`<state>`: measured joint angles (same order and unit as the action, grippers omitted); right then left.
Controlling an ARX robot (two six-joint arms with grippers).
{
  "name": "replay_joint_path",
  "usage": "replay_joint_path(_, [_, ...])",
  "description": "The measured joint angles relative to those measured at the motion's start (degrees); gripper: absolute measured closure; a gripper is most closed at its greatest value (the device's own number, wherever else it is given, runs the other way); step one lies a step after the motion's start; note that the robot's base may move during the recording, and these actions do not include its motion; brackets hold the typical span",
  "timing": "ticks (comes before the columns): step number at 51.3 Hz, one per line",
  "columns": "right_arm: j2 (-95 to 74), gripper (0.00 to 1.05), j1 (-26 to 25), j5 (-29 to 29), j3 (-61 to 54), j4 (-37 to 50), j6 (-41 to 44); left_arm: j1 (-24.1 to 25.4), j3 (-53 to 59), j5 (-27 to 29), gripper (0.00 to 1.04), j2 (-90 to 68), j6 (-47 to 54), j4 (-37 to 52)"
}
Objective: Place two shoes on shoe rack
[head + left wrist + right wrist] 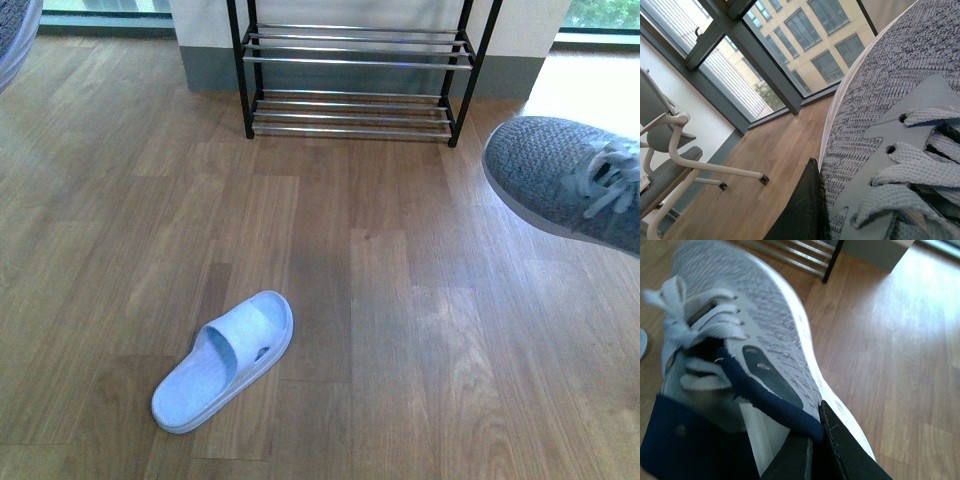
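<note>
My right gripper [815, 435] is clamped on the right shoe [755, 315]. In the right wrist view its two black fingers [845, 455] pinch the navy collar at the heel, one inside the opening and one against the white sole. In the front view this grey knit shoe enters from the right edge of the frame, a little above the middle. Its toe points left, its white laces show, and it is clear of the wooden floor [400, 300].

My left gripper [815, 190] carries the left shoe [890, 100]. In the left wrist view one black finger [797, 215] presses against the side of the shoe, by the white edge of its sole. The other finger is hidden behind the shoe. The floor is well below, so I take the grip as closed on it. In the front view only a blurred grey sliver of this shoe shows, in the upper left corner. Beyond it the left wrist view shows a pale chair [670, 150] and a tall window [765, 50].

The shoe rack [355, 60] stands at the top centre of the front view, against the wall. Only two of its tiers of chrome bars are in the frame. Neither shoe is on it yet.

A light blue slipper [225, 360] lies on the floor in the lower left of the front view, well apart from the rack.
</note>
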<state>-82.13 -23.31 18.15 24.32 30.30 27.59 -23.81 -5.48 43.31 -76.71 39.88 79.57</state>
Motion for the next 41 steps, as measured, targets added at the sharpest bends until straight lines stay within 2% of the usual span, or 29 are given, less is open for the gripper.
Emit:
replay_joint_path(7, [16.28,1.03,-1.25,2.84,-2.54,-7.32,-2.51,0.00,0.00,0.00,1.02,0.00,0.00,0.00])
replay_joint_path(18, [44.72,1.03,-2.89,5.95,-4.87,-23.37,-8.37,0.00,0.00,-0.02,1.02,0.00,0.00,0.00])
replay_joint_path(41, [48.06,1.03,-2.99,6.29,-5.31,-23.82,-10.01,0.00,0.00,0.00,1.02,0.00,0.00,0.00])
